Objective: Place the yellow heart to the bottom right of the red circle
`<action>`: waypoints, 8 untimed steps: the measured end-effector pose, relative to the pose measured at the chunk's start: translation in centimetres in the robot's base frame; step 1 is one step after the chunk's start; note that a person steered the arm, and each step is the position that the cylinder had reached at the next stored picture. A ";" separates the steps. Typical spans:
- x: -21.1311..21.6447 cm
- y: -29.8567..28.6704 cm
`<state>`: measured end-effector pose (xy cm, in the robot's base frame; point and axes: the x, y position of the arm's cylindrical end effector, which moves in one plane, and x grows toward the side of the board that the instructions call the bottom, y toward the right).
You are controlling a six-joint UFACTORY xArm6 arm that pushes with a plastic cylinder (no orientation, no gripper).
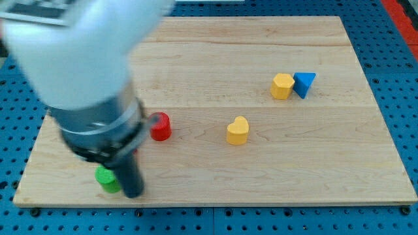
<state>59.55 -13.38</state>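
Note:
The yellow heart (238, 130) lies near the middle of the wooden board. The red circle (160, 126) stands to its left, about a hand's width away, partly covered on its left side by the arm. My tip (132, 194) is at the view's bottom left, below and left of the red circle and touching or just beside a green block (106, 177). The tip is far from the yellow heart.
A yellow hexagonal block (282, 85) and a blue triangle (304, 84) sit side by side at the upper right. The large blurred arm body (85, 72) hides the board's upper left. The board's bottom edge (215, 203) runs just below the tip.

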 end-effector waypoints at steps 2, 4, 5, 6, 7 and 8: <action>-0.7 1.5; -8.9 20.6; -10.8 16.4; -13.8 18.7; -14.3 12.8; -10.9 6.3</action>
<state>48.65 -7.04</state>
